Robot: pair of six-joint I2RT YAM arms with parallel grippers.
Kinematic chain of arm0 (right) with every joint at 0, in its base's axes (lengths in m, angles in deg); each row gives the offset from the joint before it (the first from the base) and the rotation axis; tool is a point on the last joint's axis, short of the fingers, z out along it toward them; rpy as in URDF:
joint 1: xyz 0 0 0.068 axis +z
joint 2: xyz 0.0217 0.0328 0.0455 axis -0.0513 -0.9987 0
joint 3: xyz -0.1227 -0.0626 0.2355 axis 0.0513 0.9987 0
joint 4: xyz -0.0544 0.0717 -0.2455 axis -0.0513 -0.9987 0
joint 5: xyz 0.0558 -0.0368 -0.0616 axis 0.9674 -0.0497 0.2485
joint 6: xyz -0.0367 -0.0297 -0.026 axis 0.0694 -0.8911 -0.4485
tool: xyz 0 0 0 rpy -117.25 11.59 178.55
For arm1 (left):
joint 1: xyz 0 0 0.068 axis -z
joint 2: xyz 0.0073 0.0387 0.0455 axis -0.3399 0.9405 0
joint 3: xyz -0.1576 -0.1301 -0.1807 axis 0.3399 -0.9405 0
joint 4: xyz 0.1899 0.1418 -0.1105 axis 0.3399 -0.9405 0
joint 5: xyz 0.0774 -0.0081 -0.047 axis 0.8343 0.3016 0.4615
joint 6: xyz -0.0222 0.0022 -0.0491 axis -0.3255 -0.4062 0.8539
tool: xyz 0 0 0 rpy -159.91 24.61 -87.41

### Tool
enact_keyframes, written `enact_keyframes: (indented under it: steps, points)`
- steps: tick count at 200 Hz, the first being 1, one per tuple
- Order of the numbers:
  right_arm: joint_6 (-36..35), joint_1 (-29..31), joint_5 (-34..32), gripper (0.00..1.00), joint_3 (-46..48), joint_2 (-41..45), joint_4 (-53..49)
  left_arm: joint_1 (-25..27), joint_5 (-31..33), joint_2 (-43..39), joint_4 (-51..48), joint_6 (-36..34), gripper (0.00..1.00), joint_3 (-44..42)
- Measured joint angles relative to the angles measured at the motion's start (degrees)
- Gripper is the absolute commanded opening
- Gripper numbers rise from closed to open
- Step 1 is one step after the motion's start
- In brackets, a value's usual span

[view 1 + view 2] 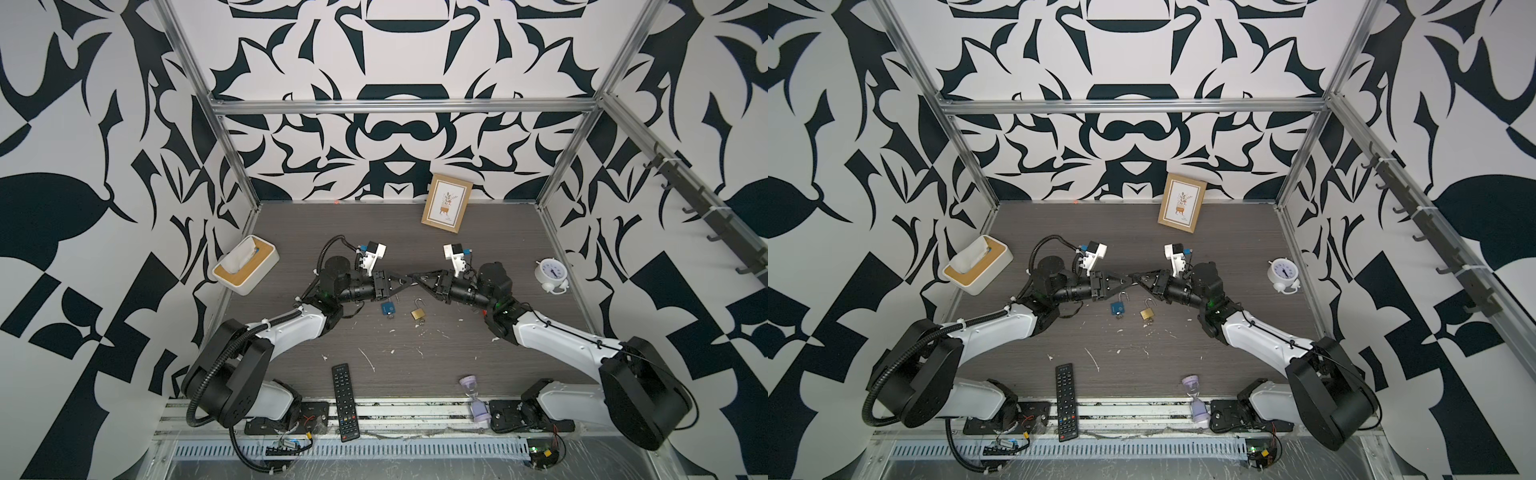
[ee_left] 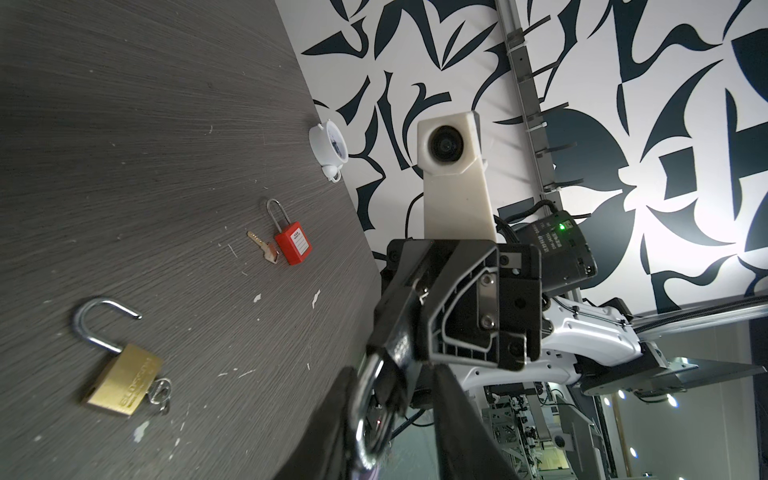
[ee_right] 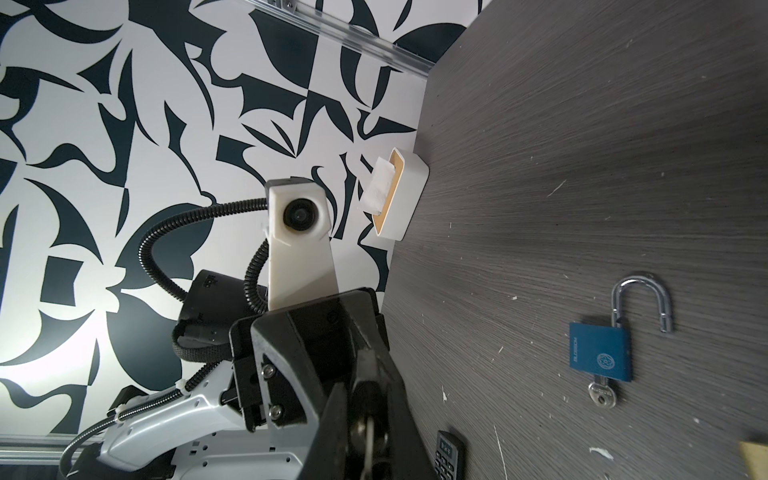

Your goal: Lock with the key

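Finds the right pincer [image 2: 390, 359] pinching a chrome metal loop [image 2: 360, 411] in mid-air, tip to tip with the left pincer [image 1: 406, 279]. Records the left fingers [image 2: 328, 436] spread around that loop, gap visible. Cannot tell what the loop belongs to. Notes below, on the dark wood-grain counter [image 2: 124, 166], a blue padlock [image 3: 600, 359] and a brass padlock [image 2: 120, 380] near each other, shackles open, keys [image 3: 601, 397] inserted.
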Motion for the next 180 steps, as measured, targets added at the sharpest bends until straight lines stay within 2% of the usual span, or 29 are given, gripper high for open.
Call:
enact_keyframes:
  steps: [47, 65, 79, 134, 152, 180]
  points:
    - [0.1, -0.3, 0.4, 0.0, 0.3, -0.2, 1.4, -0.1, -0.7, 1.2, 2.1, 1.6, 0.11, 0.3]
    - [0.1, -0.4, 0.3, 0.02, 0.3, -0.3, 1.7, -0.2, -1.0, 2.0, 3.9, 2.7, 0.0, 0.3]
    - [0.0, -0.5, 0.2, 0.08, 0.3, -0.3, 1.6, -0.2, -1.3, 2.9, 5.4, 3.5, 0.0, 0.3]
    - [-1.9, -2.4, 0.4, 0.47, 0.6, 0.7, -2.8, -0.2, -1.7, 4.9, 8.0, 4.5, 0.0, 0.3]
    - [-2.3, -4.1, 0.7, 0.55, 1.1, 2.8, -5.3, -0.2, -1.6, 4.9, 8.8, 4.5, 0.0, 0.3]
    - [-3.9, -6.3, 0.9, 0.55, 1.2, 5.3, -7.3, -0.2, -1.7, 4.9, 9.7, 4.5, 0.0, 0.3]
